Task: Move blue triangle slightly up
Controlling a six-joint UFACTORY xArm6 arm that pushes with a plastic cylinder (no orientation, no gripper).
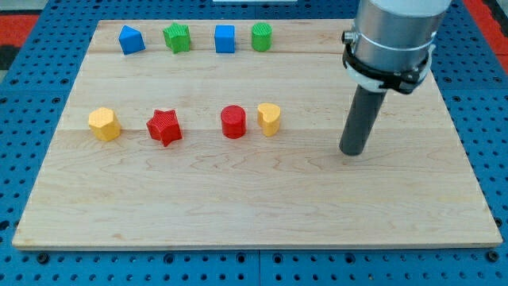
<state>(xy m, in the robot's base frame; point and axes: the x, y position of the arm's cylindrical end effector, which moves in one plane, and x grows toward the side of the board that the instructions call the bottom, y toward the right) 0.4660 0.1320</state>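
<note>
Camera view shows a pale wooden desk (262, 214) from above. Our tool is a plain dark rod with no jaws, so it holds nothing; my tip (352, 152) rests on bare wood at the view's right, well apart from every block. The blue triangle (131, 39) sits at the view's top left, first in a row with a green star (178, 37), a blue cube (225, 38) and a green cylinder (262, 36). We judge the push not yet begun: we must travel left, get below the triangle, then nudge upward. Its peak seems to point toward the view's top; no long axis is clear.
</note>
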